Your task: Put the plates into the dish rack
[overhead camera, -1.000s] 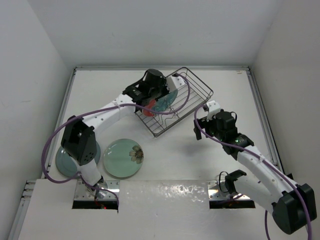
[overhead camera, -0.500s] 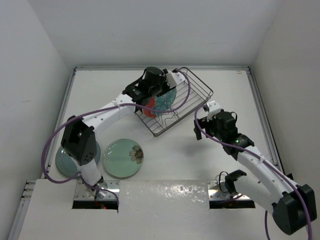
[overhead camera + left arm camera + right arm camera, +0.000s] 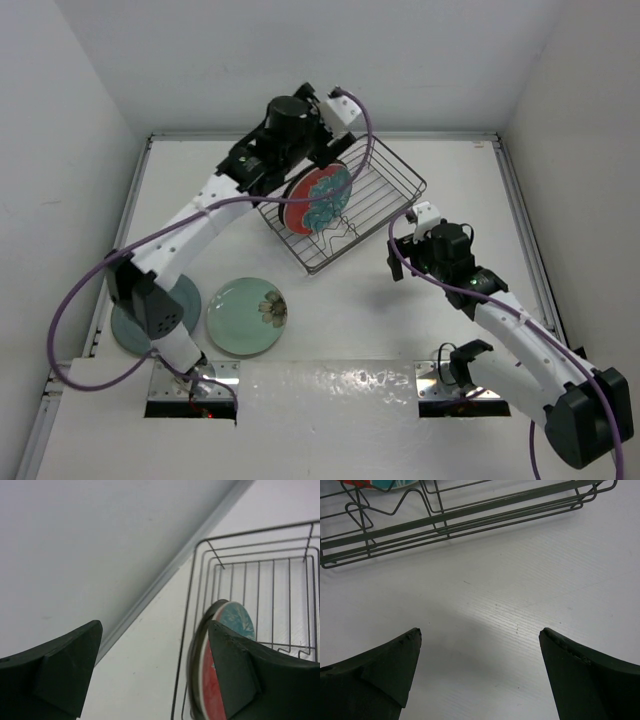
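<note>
1. Since it is likely glazed and brittle, the pale green plate [image 3: 246, 316], lying near the dish rack [image 3: 392, 186], is best pinched at its rim.
2. Left gripper [image 3: 153, 630] and right gripper [image 3: 480, 632] are spread wide, empty.

top view high above the table [image 3: 350, 310]; both wrist views close, lower, apparently sharing the dish rack [image 3: 380, 190] and its plate

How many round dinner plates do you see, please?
3: red-and-teal patterned plate standing in dark wire dish rack; pale green flower plate and teal plate on white table. Others may be hidden.
</note>
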